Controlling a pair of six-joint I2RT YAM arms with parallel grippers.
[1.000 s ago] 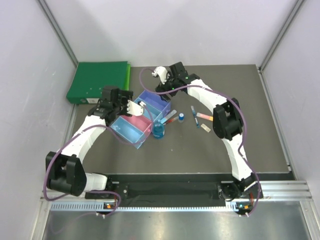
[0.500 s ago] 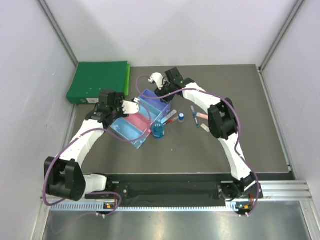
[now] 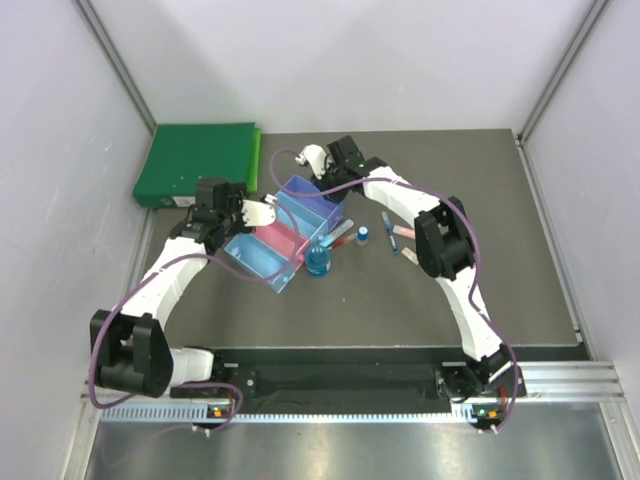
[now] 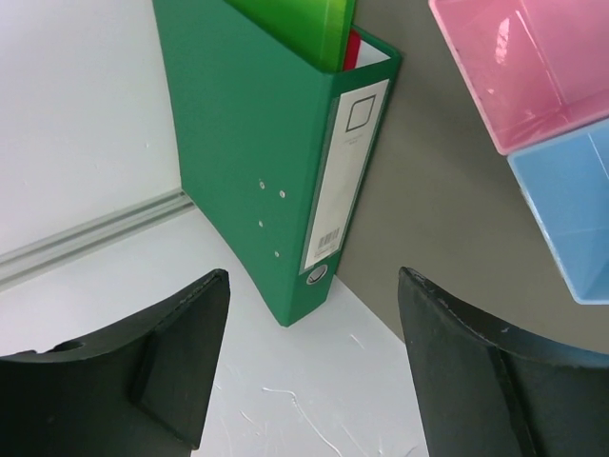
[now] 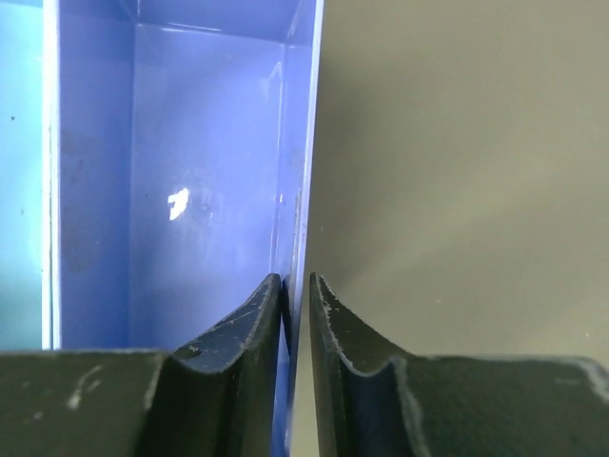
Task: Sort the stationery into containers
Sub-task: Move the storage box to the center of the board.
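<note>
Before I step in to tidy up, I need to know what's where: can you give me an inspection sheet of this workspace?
Surface: dark grey tabletop, no spills seen.
Job's things: row of four joined translucent plastic bins; thin pens, round blue reel and small blue-white bottle lie loose to its right.
Clutter: big green binder, far left.
Grippers: left gripper open, holding nothing; right gripper shut on the wall of the purple end bin.
Cables: purple cables along both arms.
Surroundings: white walls.
</note>
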